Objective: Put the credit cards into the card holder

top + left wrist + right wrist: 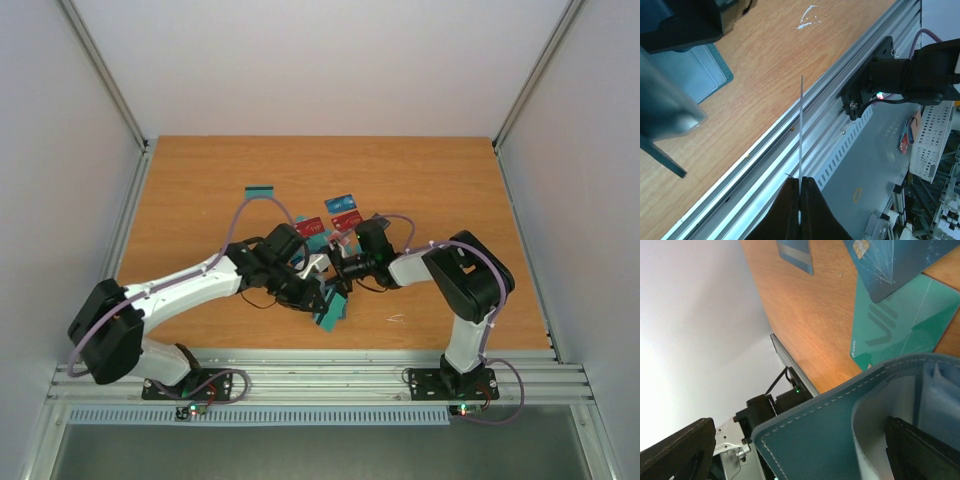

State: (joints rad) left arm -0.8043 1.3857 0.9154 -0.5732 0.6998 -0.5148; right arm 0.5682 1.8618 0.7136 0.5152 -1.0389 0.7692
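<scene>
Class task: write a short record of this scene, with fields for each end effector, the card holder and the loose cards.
left end effector: shut on a card, seen edge-on
right end effector: open, fingers either side of a flap of the card holder
loose on the table: red card, blue card, teal card
</scene>
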